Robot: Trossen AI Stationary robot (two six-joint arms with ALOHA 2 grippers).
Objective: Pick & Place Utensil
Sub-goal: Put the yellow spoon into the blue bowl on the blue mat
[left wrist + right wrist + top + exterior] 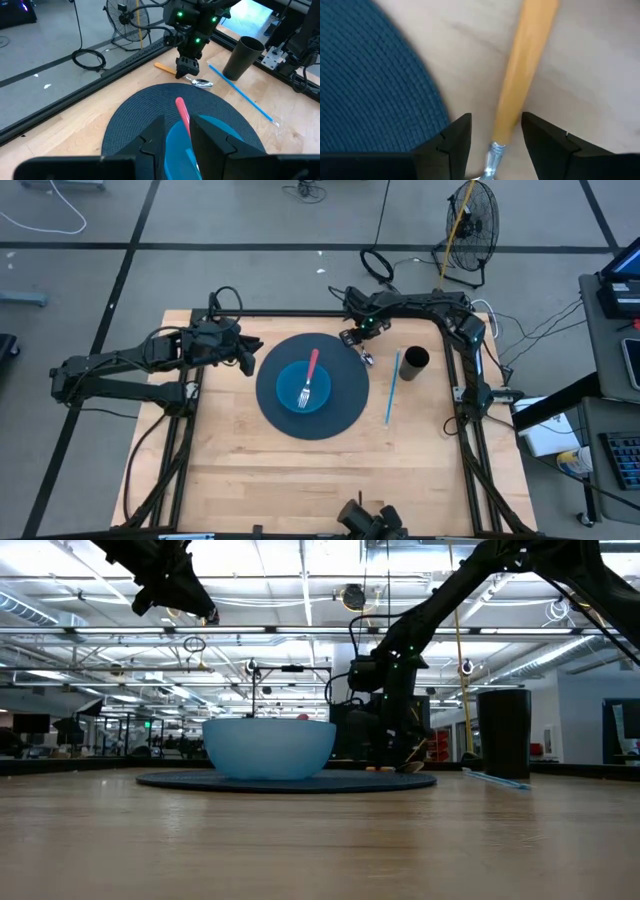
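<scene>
Right tool [364, 346] down at bench level nr the far edge, just off the far-right rim of the round dark-blue woven mat [345, 405]. Fingers [451, 142] parted a little, one each side of the orange-handled metal spoon [520, 75]; handle sits in the gap, but contact w/ the pads can't be told. Spoon lies flat on the pale wooden bench [300, 480]; bowl end [202, 83] just past the mat rim, handle pointing toward the far edge.

Light-blue bowl [303, 386] at mat centre. Red-handled metal fork [309, 375] lies in it, handle resting over the far rim, tines down in the bowl.

Black cylindrical cup [415, 361] upright nr the far-right corner, well clear of the mat. Thin light-blue straw [391, 388] flat on the bench betw mat and cup, parallel to the right edge.

Left tool [243, 358] raised above the mat's left rim, fingers [150, 142] a little apart, nothing betw them.
</scene>
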